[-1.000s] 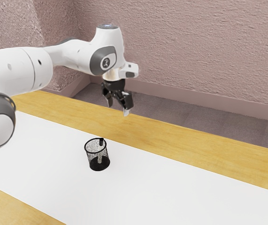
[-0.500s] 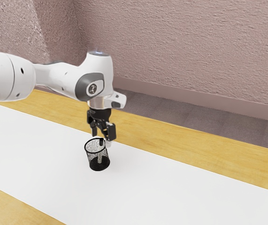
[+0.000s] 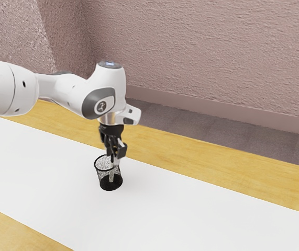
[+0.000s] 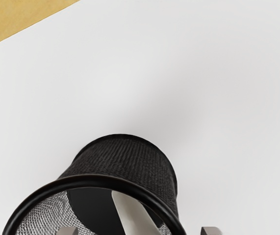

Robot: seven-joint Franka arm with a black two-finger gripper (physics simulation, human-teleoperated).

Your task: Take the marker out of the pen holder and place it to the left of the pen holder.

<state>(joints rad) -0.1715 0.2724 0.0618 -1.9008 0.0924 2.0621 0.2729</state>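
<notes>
My gripper [image 3: 113, 158] is at the rim of the black mesh pen holder [image 3: 109, 184], its fingers pointing down around the marker's upper end. The marker [image 3: 111, 175] stands inside the holder, its pale body visible through the mesh and its dark top hidden by the fingers. In the wrist view, two fingertips of the gripper [image 4: 139, 231] stand wide apart at the lower edge, with the pale marker [image 4: 133, 215] between them inside the pen holder [image 4: 125, 156]. The gripper is open, not pressing on the marker from both sides.
A white sheet [image 3: 191, 209] lies under the holder on the wooden table [image 3: 212, 160]. Behind the table's far edge rises a textured wall. The arm reaches in from the exterior view's left, above the sheet.
My hand has come down from above and behind the holder to the marker's top. The fingers look closer together than half a second ago. Holder and marker have stayed put.
</notes>
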